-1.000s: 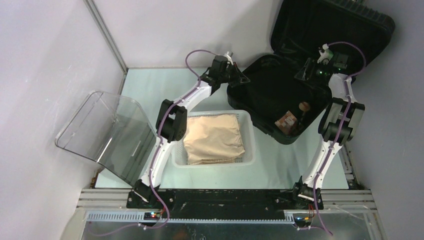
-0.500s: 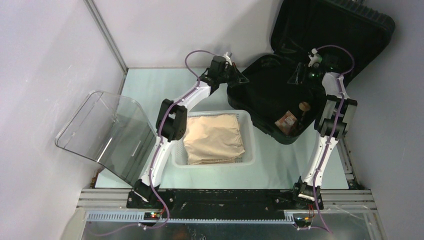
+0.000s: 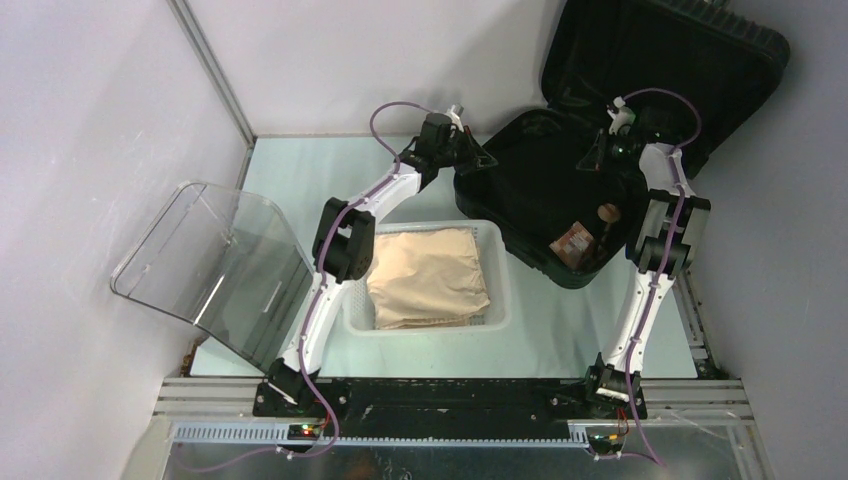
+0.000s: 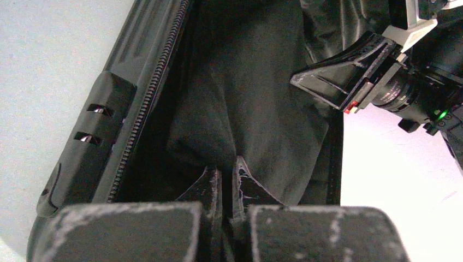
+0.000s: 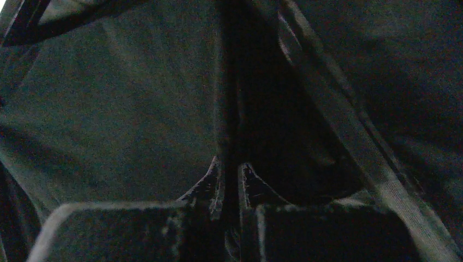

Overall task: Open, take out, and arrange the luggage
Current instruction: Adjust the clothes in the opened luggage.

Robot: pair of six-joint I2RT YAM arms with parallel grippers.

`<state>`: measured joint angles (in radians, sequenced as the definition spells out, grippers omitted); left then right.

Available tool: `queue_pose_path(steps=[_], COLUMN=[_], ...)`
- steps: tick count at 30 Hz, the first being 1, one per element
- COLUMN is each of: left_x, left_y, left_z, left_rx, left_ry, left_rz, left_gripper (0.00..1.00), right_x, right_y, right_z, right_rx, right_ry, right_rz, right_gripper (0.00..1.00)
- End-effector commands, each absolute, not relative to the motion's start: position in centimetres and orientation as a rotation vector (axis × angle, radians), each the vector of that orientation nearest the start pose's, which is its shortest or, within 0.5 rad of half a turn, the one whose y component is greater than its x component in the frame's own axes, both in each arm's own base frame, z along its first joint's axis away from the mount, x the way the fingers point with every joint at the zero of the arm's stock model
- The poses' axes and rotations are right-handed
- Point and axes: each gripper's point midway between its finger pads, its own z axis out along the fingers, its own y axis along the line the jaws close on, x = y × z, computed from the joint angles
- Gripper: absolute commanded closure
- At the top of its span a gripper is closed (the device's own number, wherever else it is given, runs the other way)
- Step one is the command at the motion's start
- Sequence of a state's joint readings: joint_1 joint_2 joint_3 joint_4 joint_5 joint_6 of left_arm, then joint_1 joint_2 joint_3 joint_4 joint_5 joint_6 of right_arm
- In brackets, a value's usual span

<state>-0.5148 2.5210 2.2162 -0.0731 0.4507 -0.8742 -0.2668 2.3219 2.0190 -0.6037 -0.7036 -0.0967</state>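
Seen from above, the luggage (image 3: 530,190) lies open at the far right of the pale tabletop (image 3: 300,180). Its lower shell rests flat. Its ribbed lid (image 3: 660,50) stands up behind it, towards the back right corner. The inside is lined in black fabric. In the near corner of the shell sit a small brown packet (image 3: 573,243) and, just beside it, a little round-topped thing (image 3: 606,212) that is too small to identify.

The left arm reaches over the tabletop to the shell's left rim. The left fingers (image 3: 478,158) are at that rim. From the left wrist, the left fingers (image 4: 226,169) are pressed together over folds of black lining, just inside the zip (image 4: 147,103). The cloth puckers towards their tips, but whether any of it is caught cannot be told.

The right arm reaches into the shell near the hinge, with the right fingers (image 3: 592,155) low over the lining. From the right wrist, the right fingers (image 5: 229,166) are drawn almost together. A dark ridge of fabric rises from the narrow gap between them. This view is too dim to tell whether the fabric is pinched.

A white basket (image 3: 497,240) sits mid-tabletop, near the luggage, holding a folded beige cloth (image 3: 425,275). A curved clear cover (image 3: 215,260) stands at the left.
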Motion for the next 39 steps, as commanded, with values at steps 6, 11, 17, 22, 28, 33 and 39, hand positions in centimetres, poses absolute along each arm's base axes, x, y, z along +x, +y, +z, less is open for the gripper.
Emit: queue_pose_path(steps=[6,11,17,22,28,33,39], left_x=[54.7,54.7,54.2,53.9,53.9,54.0,53.6], left_y=[-42.4,-42.6,-42.7,-43.1,-43.7,-43.9,-44.3], left_z=[22.9,25.1,26.8,27.3,25.9,26.0,28.4], left_rx=[-0.015,-0.005,0.010,0.016,0.007,0.010,0.002], left_ry=[1.966,1.909,1.881,1.872,1.892,1.886,1.826], left_rz=[-1.355,-1.379,-1.398,-1.404,-1.412,-1.412,-1.441], left_gripper=[1.00,1.00,1.00,1.00,1.00,1.00,1.00], right_x=[56.1,55.1,54.5,54.5,54.5,54.6,54.5], right_y=[-4.9,-5.3,-5.2,-5.2,-4.6,-5.8,-7.9], right_z=[19.5,21.5,21.7,21.3,20.0,20.9,23.0], right_rx=[-0.144,-0.154,-0.156,-0.136,-0.137,-0.086,0.011], right_ry=[2.128,2.093,2.097,2.096,2.110,2.089,2.024], right_rz=[0.396,0.328,0.323,0.323,0.413,0.347,0.303], right_gripper=[1.00,1.00,1.00,0.94,1.00,1.00,0.94])
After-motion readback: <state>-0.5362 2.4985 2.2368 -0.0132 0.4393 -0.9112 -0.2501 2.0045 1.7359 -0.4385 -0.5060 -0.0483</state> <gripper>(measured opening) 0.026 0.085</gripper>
